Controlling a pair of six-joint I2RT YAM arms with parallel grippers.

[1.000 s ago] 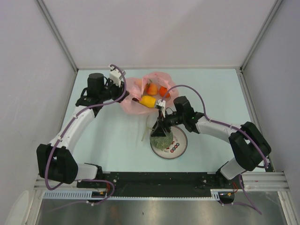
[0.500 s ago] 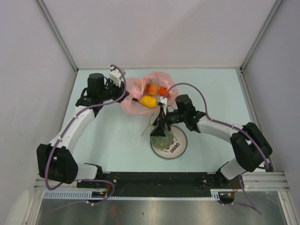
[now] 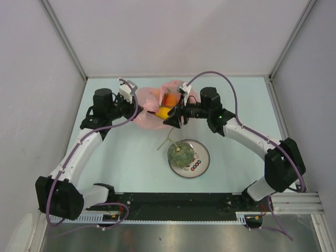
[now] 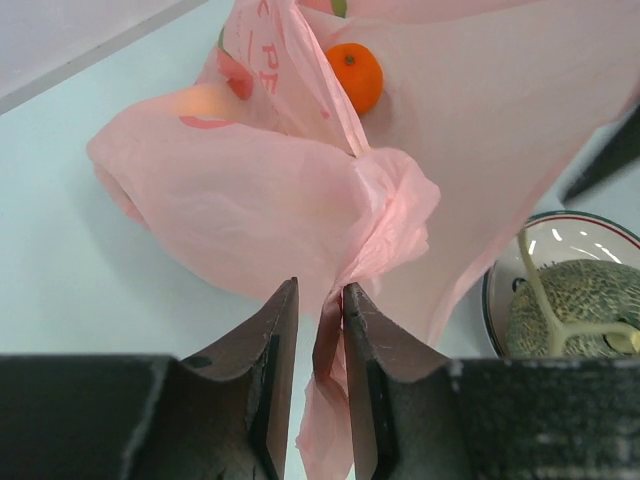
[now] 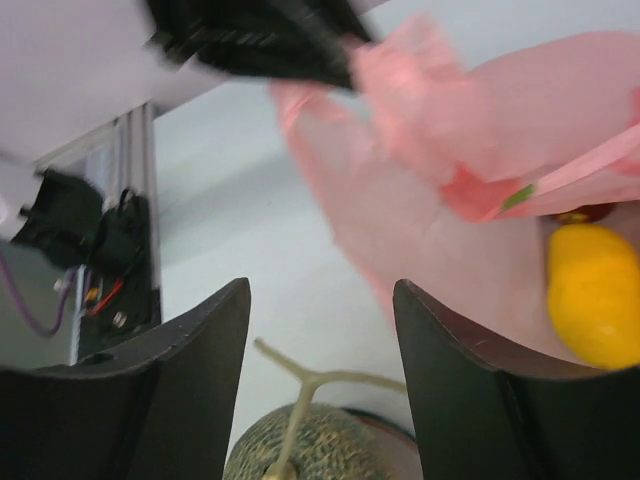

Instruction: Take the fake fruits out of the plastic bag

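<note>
Evidently the left arm [image 3: 86, 142] works as an anchor. The left jaws are pinched nearly closed on a twisted fold of the plastic bag [image 3: 149, 110] at the bag's 9 o'clock edge. This looks meant to keep the thin film from sliding on the desk [image 3: 126, 163] and to hold the mouth up. Inside the bag, the yellow-orange oval [image 3: 164, 112] lies at the 6 o'clock side of the mouth, with the orange ball [image 4: 355, 77] deeper in toward 12 o'clock. The melon [image 3: 179, 154] is already out, sitting on the plate [image 3: 206, 157] at 6 o'clock from the bag. The right arm [image 3: 247, 134] reaches in from 3 o'clock. The right jaws stand apart and hold nothing, hovering at the bag's mouth just beside the oval, probably lined up to take that fruit.
</note>
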